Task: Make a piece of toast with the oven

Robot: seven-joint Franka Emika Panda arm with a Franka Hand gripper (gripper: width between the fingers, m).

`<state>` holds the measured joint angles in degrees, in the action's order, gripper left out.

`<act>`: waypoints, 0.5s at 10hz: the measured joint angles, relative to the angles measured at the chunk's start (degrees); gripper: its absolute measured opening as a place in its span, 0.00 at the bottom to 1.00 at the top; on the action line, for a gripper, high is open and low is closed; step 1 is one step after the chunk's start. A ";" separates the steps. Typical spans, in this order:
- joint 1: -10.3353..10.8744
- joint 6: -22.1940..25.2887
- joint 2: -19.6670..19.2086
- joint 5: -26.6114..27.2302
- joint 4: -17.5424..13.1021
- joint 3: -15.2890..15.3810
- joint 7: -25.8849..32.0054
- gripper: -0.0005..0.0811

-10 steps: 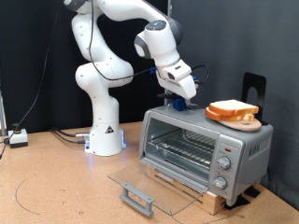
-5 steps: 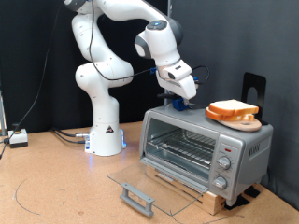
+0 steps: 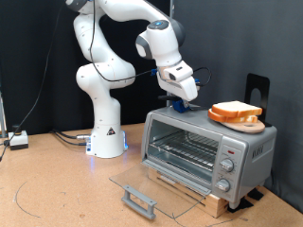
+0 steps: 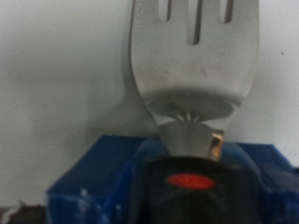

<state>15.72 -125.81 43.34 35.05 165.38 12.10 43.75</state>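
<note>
The piece of toast [image 3: 234,112] lies stacked on a second slice [image 3: 238,121] atop the oven [image 3: 208,149], whose glass door [image 3: 151,184] hangs open for loading, while the hand [image 3: 185,102] hovers beside it clamping a spatula [image 4: 194,56]

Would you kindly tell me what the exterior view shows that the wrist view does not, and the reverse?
Only the exterior view shows the silver boxy toaster oven with its glass door folded open, the wire rack bare, two tan bread slices stacked on the oven's top, and the white arm on its base. Only the wrist view shows, close up, a silver metal spatula blade with slots, above a dark handle with a red mark. Both share the blue fingers over the oven top, where the gripper hangs.
</note>
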 joint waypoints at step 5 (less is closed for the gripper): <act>-0.36 0.54 -0.02 -1.03 0.10 0.00 0.00 0.75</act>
<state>15.36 -125.26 43.31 34.02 165.48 12.10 43.76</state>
